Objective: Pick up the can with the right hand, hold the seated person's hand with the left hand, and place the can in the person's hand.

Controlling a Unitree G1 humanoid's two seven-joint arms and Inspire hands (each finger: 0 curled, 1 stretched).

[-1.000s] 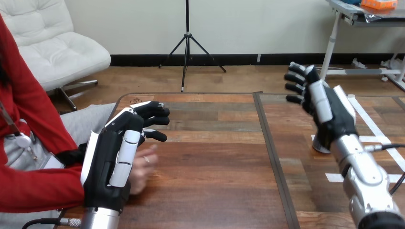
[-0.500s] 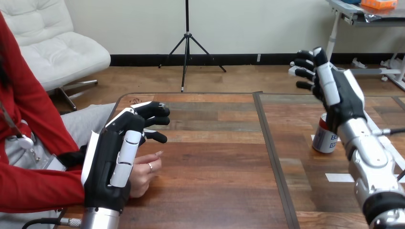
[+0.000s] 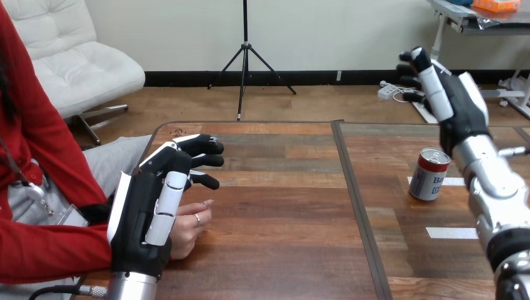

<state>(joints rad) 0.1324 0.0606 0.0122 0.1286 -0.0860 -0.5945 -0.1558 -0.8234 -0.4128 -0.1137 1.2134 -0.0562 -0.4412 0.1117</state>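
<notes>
Just below the raised, open right hand (image 3: pixel 459 103) the can (image 3: pixel 429 175) stands upright on the bench (image 3: pixel 281 206); the open left hand (image 3: pixel 147 212) lies well apart, beside the person's hand (image 3: pixel 189 226).

My left hand (image 3: pixel 145 219) and right hand (image 3: pixel 455 106) are black with white shells. The can (image 3: pixel 430 178) is red over white and blue (silver lid). The table (image 3: pixel 281 212) is streaked brown wood, with white tape strips (image 3: pixel 451 232) at right.
</notes>
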